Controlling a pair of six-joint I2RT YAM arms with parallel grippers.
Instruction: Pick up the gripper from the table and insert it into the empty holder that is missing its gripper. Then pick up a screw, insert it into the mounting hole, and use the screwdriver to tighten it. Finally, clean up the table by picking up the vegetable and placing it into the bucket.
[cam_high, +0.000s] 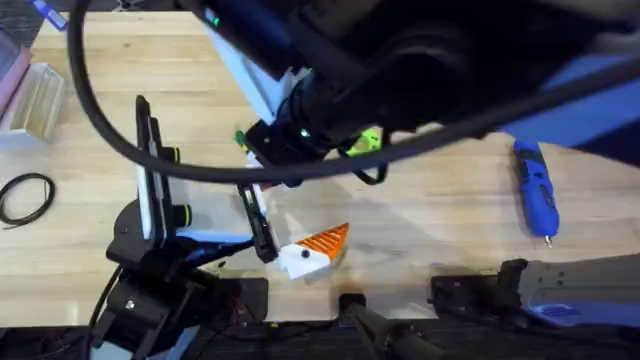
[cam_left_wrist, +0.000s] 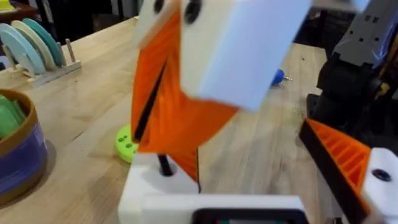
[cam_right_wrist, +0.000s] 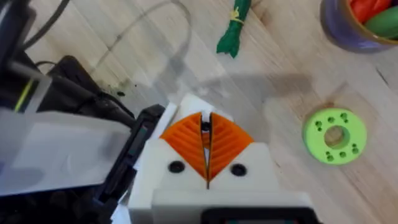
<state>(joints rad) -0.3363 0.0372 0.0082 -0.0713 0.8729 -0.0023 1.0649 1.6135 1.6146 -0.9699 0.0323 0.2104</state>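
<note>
My right gripper (cam_right_wrist: 207, 146) is shut, its orange ridged pads pressed together on a small black screw (cam_right_wrist: 205, 127). In the left wrist view that right gripper (cam_left_wrist: 180, 124) hangs close above my left gripper (cam_left_wrist: 249, 180), and the screw (cam_left_wrist: 165, 165) pokes down onto the white holder (cam_left_wrist: 149, 193). The left gripper (cam_high: 310, 250) is open; its other finger carries an orange ridged wedge (cam_left_wrist: 339, 158). I cannot tell whether the holder has its gripper in. The blue screwdriver (cam_high: 535, 190) lies at the table's right. The dark-green vegetable (cam_right_wrist: 235, 28) lies on the wood near the bucket (cam_right_wrist: 339, 34).
A bright green disc (cam_right_wrist: 334, 135) with holes lies beside the grippers. The bucket (cam_left_wrist: 15, 134) holds green and red toys. A plate rack (cam_left_wrist: 34, 46), a clear box (cam_high: 40, 100) and a black cable loop (cam_high: 25, 195) sit at the left. The right arm (cam_high: 400, 60) looms dark across the overhead view.
</note>
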